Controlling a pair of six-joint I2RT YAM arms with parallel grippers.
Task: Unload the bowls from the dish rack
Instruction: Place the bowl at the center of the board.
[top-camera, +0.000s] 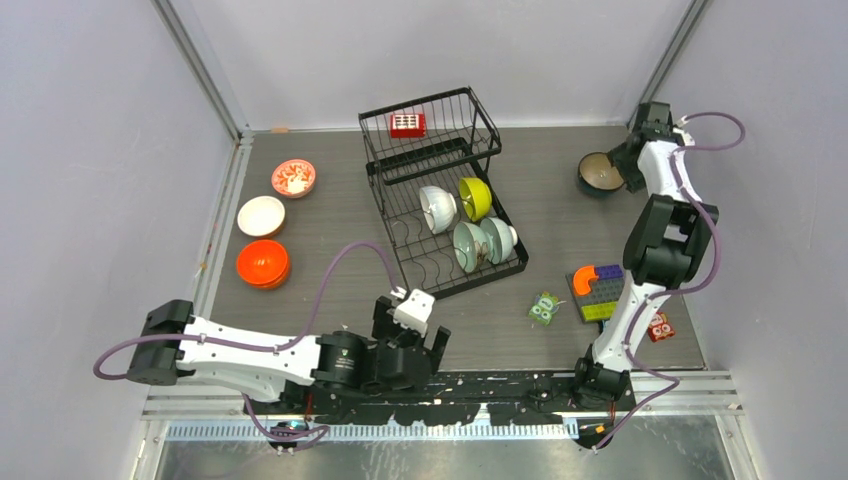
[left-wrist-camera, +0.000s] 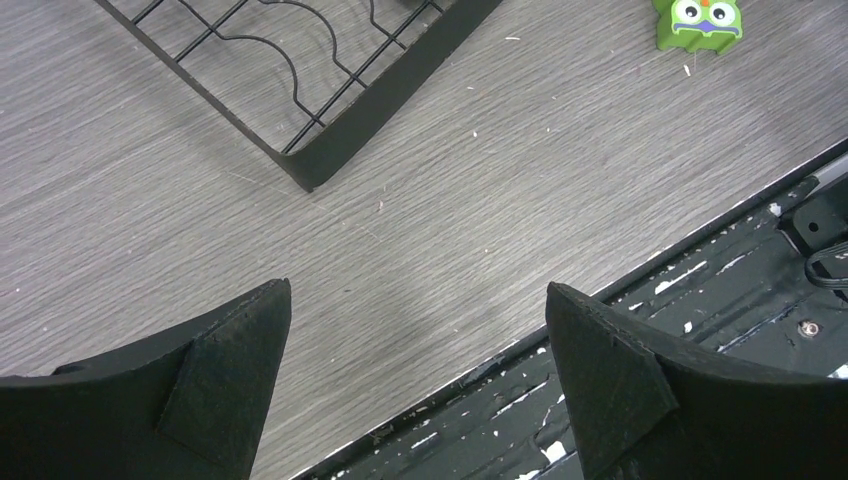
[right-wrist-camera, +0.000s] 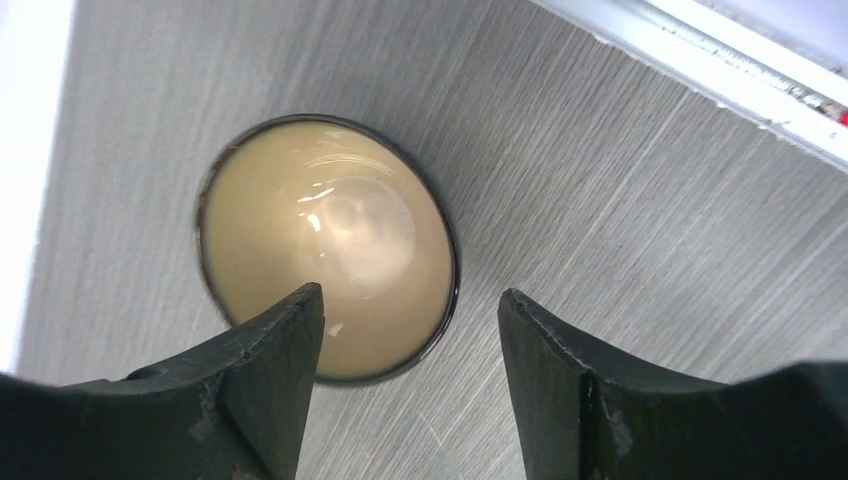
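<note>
Right gripper (right-wrist-camera: 410, 293) spread over tan-lined dark bowl (right-wrist-camera: 320, 220), left gripper (left-wrist-camera: 418, 285) wide apart, red tag (top-camera: 407, 124) on dish rack (top-camera: 465, 280) unreadable.

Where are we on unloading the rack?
Done: the patterned bowl, white bowl and orange bowl sit on the table at left; the dark bowl rests at far right. In hand: nothing; the right gripper stands open, straddling that bowl's rim; left gripper open, empty. Left: four bowls in the dish rack.
</note>
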